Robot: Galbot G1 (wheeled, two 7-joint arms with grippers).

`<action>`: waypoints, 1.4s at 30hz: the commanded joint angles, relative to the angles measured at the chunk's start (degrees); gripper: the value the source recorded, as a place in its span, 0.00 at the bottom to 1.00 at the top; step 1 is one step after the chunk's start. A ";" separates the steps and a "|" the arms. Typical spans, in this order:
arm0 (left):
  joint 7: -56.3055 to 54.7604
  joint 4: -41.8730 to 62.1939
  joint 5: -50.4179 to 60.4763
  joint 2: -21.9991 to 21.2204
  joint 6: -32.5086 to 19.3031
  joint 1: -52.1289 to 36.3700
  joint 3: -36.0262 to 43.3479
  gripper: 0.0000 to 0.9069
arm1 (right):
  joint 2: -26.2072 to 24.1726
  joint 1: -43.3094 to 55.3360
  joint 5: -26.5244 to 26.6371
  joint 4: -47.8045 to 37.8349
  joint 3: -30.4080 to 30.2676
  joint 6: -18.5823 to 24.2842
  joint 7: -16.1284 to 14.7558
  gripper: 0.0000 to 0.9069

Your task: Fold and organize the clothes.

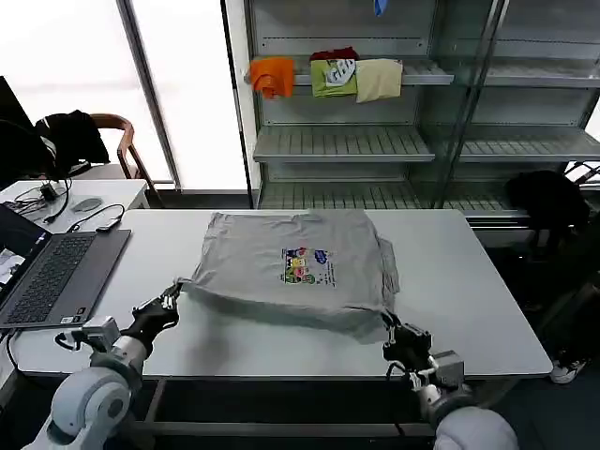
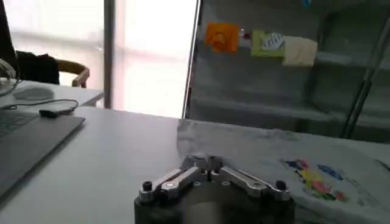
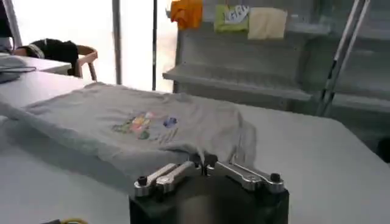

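head view: left gripper (image 1: 174, 292) and right gripper (image 1: 389, 322) each pinch near hem corner of grey printed t-shirt (image 1: 300, 258), lifted off table (image 1: 469, 281); fold step underway; next, carry hem evenly toward collar.

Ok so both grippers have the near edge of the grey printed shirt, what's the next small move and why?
Probably carry that hem forward toward the collar. The left gripper and right gripper each pinch a near corner of the light grey cotton T-shirt, lifted off the white table, partly folded.

Left gripper (image 1: 174, 293) and right gripper (image 1: 388, 323) pinch the grey shirt's (image 1: 291, 267) near corners.
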 commanded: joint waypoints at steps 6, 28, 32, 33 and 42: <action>-2.61 8.89 1.34 -2.34 -0.70 -13.85 7.28 0.00 | -0.80 15.44 0.27 -9.79 -3.14 0.46 -2.99 0.00; -3.69 23.09 7.50 -5.13 -1.39 -21.34 12.17 0.01 | 1.58 26.81 -7.29 -29.54 -9.24 8.36 -10.59 0.00; -3.72 24.77 8.30 -5.62 -1.60 -22.56 12.57 0.02 | 2.23 28.23 -7.67 -31.94 -10.41 9.83 -10.77 0.00; -3.72 25.11 8.51 -5.72 -1.62 -22.81 12.61 0.02 | 2.45 28.51 -7.75 -32.30 -10.78 10.20 -10.74 0.00; -1.46 26.30 11.16 -6.36 -0.79 -23.19 13.17 1.00 | 3.46 29.39 -8.14 -34.81 -12.49 10.26 -10.51 1.00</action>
